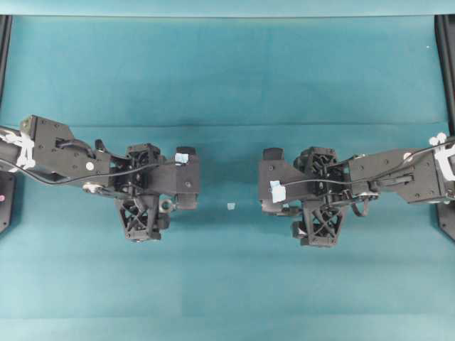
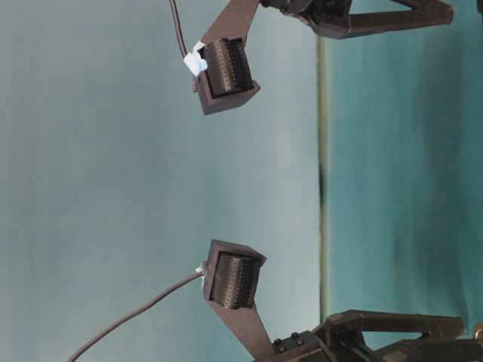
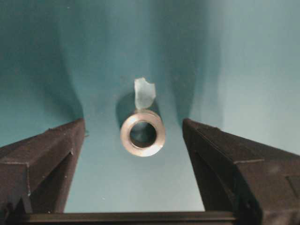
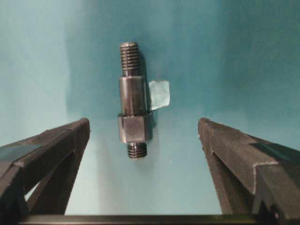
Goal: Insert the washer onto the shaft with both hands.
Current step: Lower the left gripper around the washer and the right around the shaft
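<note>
**Now, two clean pickups before the mating**

Here we have both grippers spread wide and holding nothing. The washer (image 3: pixel 142 132) lies flat on the teal mat (image 1: pixel 227 85) between the left gripper (image 3: pixel 133 136)'s fingers, just beside a tape scrap (image 3: pixel 144 92). The shaft (image 4: pixel 133 105) lies lengthwise between the right gripper (image 4: pixel 143 136)'s fingers. We should descend centred, pinching the washer's rim and the shaft's collar, leaving a threaded end free.

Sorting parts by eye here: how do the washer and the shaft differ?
The washer is a pale silvery ring with a round central hole; the shaft is a darker, longer stepped rod with threaded ends and a thick collar. Both are metal, lie free on the teal table, and sit beside pale tape scraps.
</note>
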Controlling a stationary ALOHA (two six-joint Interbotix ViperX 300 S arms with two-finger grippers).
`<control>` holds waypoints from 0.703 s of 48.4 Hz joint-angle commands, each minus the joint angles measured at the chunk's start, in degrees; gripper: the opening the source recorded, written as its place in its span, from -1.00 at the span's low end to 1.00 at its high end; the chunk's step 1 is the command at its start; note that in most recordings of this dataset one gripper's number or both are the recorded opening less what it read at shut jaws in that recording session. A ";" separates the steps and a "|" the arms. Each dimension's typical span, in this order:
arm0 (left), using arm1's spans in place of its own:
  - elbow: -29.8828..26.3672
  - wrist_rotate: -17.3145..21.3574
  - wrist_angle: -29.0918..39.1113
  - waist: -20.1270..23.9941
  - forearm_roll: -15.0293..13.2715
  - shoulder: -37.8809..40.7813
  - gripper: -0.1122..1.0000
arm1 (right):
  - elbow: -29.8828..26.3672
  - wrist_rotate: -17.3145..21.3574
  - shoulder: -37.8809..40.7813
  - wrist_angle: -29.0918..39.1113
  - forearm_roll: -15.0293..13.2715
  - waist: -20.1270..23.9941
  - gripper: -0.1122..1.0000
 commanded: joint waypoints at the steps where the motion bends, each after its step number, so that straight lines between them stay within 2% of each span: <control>1: -0.26 0.09 -0.26 -0.09 0.09 -0.35 0.79 | -0.18 -0.18 -0.26 -0.26 -0.09 0.18 0.49; 34: -0.26 0.09 -0.18 -0.70 0.09 -0.35 0.79 | 0.09 -0.18 2.37 -2.20 -0.09 0.18 0.49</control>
